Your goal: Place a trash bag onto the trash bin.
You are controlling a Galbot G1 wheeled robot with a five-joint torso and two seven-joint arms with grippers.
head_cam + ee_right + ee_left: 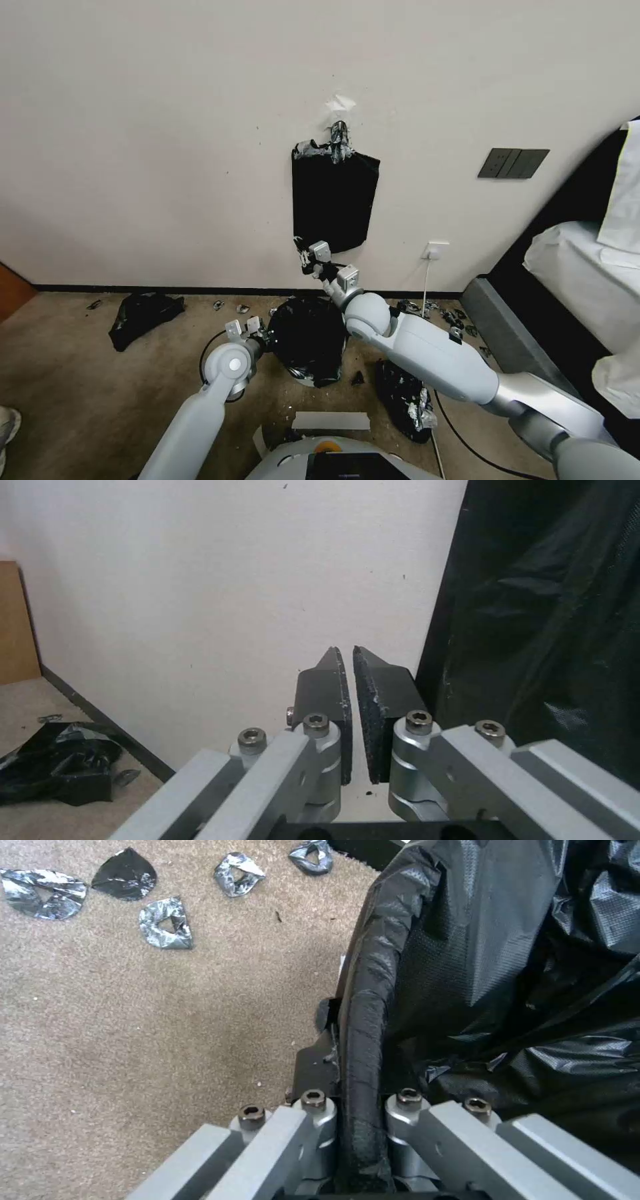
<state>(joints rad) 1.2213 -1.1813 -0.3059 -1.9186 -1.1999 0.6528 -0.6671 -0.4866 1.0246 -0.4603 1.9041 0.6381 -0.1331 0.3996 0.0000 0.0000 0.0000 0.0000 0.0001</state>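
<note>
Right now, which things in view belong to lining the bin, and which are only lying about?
Belong to the job:
- thin glossy black trash bag, rim clamped by left gripper
- right gripper, raised beside flat black bundle of bags on the wall

Lying about:
- silver tape scraps on carpet
- black plastic heaps

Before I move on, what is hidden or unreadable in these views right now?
- Trash bin: head view, its walls lie under the trash bag.
- Left gripper: left wrist view, the bagged rim between its jaws covers the contact.
- Right gripper: nearly closed on nothing beside the hanging bag bundle.
</note>
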